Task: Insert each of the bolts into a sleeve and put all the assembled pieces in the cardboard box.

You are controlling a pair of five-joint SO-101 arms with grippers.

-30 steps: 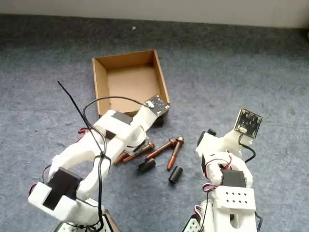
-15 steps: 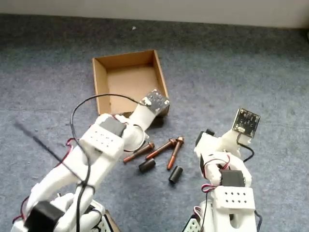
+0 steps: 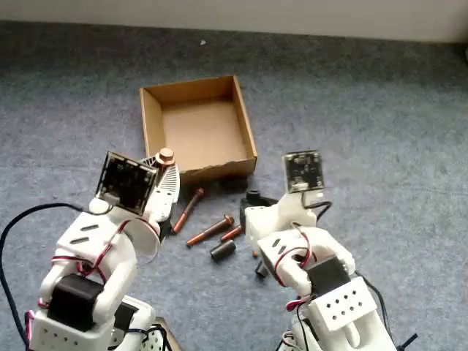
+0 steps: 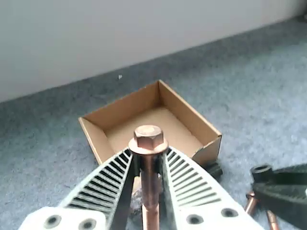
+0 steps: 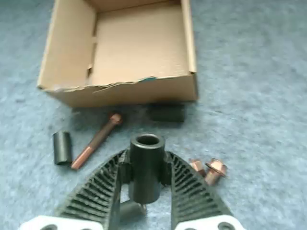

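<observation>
Bolt (image 4: 149, 143) lengthwise in left fingers (image 4: 103, 184), head past tips; sleeve (image 5: 146, 165) likewise in right fingers (image 5: 96, 191).

High overview, close wrist views toward box (image 3: 151, 126)

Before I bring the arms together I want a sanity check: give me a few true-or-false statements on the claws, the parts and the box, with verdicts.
1. The left claw is shut on a bolt. True.
2. The right claw is open, holding nothing. False: it is shut on a black sleeve.
3. The held bolt sits inside the sleeve. False: they are apart, each in its own claw.
4. A loose bolt lies on the carpet in front of the cardboard box. True.
</observation>
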